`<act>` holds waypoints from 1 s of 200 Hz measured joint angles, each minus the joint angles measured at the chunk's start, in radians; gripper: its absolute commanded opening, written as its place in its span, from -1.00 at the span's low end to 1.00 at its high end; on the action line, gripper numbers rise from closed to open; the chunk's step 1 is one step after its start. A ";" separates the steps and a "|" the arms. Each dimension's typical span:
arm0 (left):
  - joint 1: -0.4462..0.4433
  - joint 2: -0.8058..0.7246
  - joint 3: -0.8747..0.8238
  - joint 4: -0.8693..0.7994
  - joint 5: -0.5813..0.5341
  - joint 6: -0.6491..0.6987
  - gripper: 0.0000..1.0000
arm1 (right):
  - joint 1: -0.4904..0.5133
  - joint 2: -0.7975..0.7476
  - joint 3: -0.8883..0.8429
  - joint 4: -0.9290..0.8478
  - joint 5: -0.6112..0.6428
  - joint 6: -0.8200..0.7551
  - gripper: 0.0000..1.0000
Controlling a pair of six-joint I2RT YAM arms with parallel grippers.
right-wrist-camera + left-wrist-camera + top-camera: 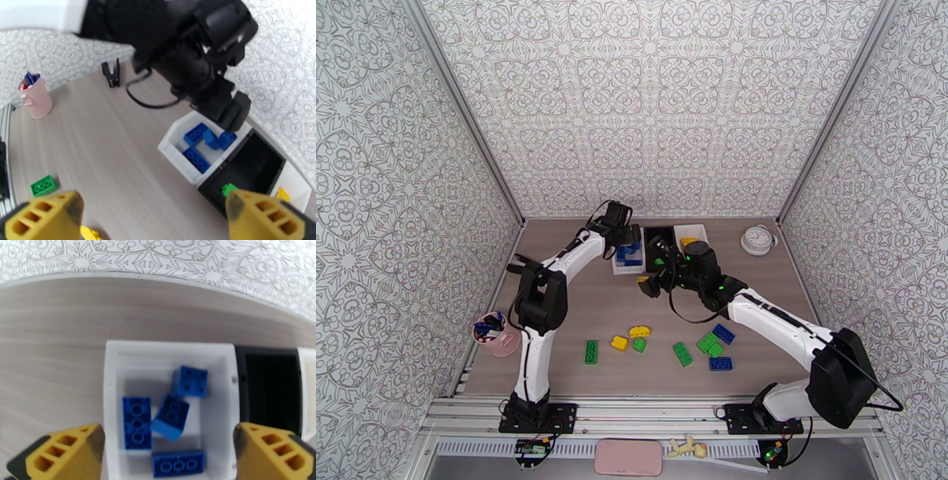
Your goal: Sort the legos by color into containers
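Top view. Open tabletop (592,304) lay at centre left; loose bricks (682,353) dotted the lower centre. At upper centre the left arm (573,254) and right arm (770,316) hung together over the bins (691,227), crowding access. A pink cup (502,338) occupied the left edge, a clock (758,239) the upper right corner of the table.

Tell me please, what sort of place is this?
Most likely a robot lab test cell: two arms bolted at the edge of a table, patterned panels walling it on three sides, and Lego bricks set out near sorting bins.
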 measured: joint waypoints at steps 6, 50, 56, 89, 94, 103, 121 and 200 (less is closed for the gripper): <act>-0.001 -0.034 -0.029 0.010 0.000 -0.002 0.99 | 0.000 0.000 0.000 -0.011 0.001 0.004 0.99; 0.008 -0.256 -0.213 0.070 0.003 -0.031 0.99 | 0.028 0.000 0.016 -0.171 0.026 0.006 0.99; 0.010 -0.275 -0.233 0.074 0.005 -0.035 0.99 | 0.037 0.000 0.019 -0.193 0.032 0.006 0.99; 0.019 -0.363 -0.361 0.075 0.013 -0.053 0.99 | 0.092 0.000 0.023 -0.293 0.070 0.007 0.99; 0.020 -0.376 -0.379 0.071 0.012 -0.056 0.99 | 0.103 0.000 0.023 -0.305 0.077 0.008 0.99; 0.021 -0.406 -0.414 0.060 0.012 -0.064 0.99 | 0.119 0.000 0.023 -0.321 0.086 0.009 0.99; 0.023 -0.476 -0.479 0.034 0.011 -0.078 0.99 | 0.155 0.000 0.016 -0.341 0.096 0.011 0.99; 0.034 -0.805 -0.805 -0.087 0.000 -0.135 0.99 | 0.270 -0.046 -0.241 -0.317 0.074 -0.034 0.99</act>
